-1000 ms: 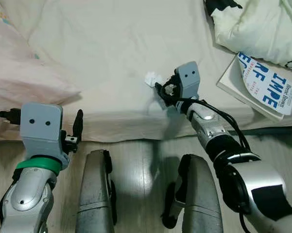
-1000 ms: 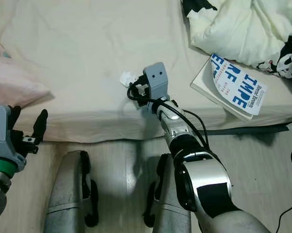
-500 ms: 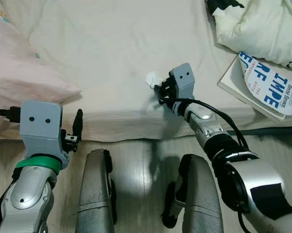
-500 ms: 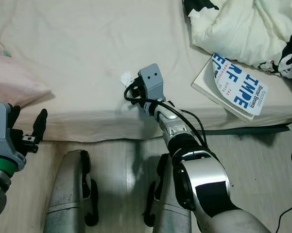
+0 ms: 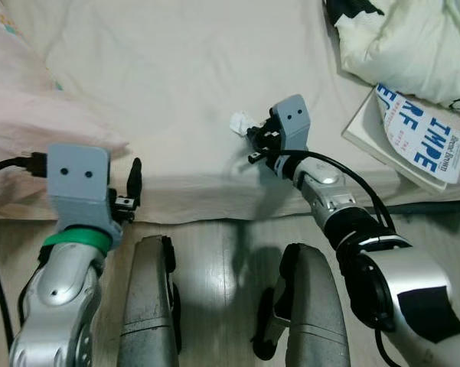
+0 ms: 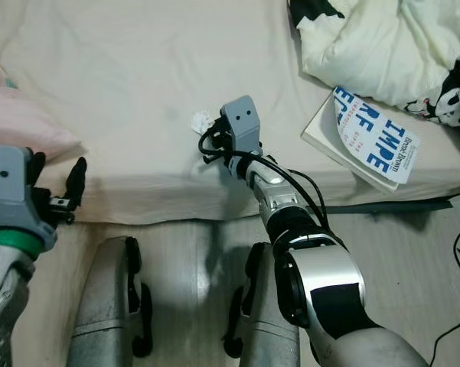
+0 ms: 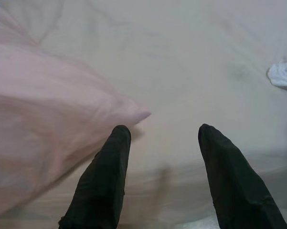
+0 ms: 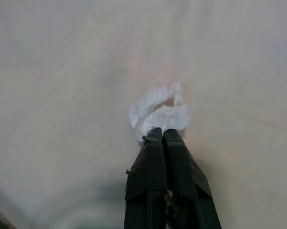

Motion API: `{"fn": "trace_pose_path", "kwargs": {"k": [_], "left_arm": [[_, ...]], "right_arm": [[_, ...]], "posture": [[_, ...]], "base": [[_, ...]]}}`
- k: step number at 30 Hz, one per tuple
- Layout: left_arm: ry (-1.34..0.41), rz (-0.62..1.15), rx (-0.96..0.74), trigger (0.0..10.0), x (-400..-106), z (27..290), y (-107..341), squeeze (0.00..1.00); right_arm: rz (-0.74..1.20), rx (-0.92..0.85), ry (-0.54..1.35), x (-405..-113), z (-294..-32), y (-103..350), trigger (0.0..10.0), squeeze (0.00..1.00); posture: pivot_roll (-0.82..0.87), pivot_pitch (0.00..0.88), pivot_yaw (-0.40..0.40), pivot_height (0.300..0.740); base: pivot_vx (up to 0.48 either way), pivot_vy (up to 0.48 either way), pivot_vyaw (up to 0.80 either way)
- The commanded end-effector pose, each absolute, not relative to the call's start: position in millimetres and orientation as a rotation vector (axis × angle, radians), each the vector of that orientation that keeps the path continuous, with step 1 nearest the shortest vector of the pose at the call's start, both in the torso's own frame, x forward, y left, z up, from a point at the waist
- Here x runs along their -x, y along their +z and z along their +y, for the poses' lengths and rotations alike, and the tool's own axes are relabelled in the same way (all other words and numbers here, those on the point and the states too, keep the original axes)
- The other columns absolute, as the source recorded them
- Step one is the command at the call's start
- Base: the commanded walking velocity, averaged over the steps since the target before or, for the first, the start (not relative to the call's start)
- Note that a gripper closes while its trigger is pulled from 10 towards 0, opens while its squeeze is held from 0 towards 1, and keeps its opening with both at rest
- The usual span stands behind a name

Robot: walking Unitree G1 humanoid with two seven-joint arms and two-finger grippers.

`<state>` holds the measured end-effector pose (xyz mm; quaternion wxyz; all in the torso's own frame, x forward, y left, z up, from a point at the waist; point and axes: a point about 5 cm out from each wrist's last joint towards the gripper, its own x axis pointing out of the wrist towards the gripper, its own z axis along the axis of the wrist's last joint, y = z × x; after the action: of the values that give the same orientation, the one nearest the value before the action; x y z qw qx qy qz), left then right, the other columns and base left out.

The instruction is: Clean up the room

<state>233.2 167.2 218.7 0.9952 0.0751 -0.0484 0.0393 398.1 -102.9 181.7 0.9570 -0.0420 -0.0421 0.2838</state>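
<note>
The crumpled white tissue (image 8: 157, 112) lies on the bed (image 5: 168, 84) straight ahead of the right end effector (image 8: 163, 136), touching its closed fingertips, while the left end effector (image 7: 162, 136), fingers apart, hangs by the pink pillow (image 7: 43, 119), well away.

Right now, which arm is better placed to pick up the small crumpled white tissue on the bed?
The right. The right gripper is at the crumpled white tissue, fingers together at its edge. The left gripper is open near the pink pillow, far from it.
</note>
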Motion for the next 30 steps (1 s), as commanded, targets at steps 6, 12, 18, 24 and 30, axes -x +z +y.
{"fn": "trace_pose_path", "kwargs": {"k": [6,12,18,24,30], "left_arm": [[-0.048,-0.108,-0.097,10.0,-259.1,134.8,207.8,0.00],[-0.157,-0.136,-0.067,10.0,-279.3,106.6,204.2,0.00],[-0.210,-0.142,-0.067,10.0,-293.1,98.8,200.6,0.00],[-0.173,-0.135,-0.074,10.0,-305.5,110.1,196.9,0.00],[-0.127,-0.147,-0.071,10.0,-315.3,118.7,193.5,0.00]], "right_arm": [[-0.232,0.001,0.551,-389.9,-114.9,183.5,10.0,0.00],[-0.326,-0.067,0.436,-372.0,-128.6,171.1,10.0,0.00],[-0.410,-0.107,0.288,-353.8,-143.6,168.1,10.0,0.00],[-0.458,-0.108,0.192,-345.7,-154.2,166.6,10.0,0.00],[-0.474,-0.073,0.175,-343.9,-158.4,172.7,10.0,0.00]], "posture": [[0.15,0.150,-0.042,0.551],[0.06,0.051,-0.022,0.551],[0.01,0.000,0.011,0.551],[0.00,0.000,0.016,0.560],[-0.01,0.000,-0.004,0.580]], "base": [[0.000,0.000,0.00],[0.000,0.000,0.00],[0.000,0.000,0.00],[0.000,0.000,0.00],[0.000,0.000,0.00]]}}
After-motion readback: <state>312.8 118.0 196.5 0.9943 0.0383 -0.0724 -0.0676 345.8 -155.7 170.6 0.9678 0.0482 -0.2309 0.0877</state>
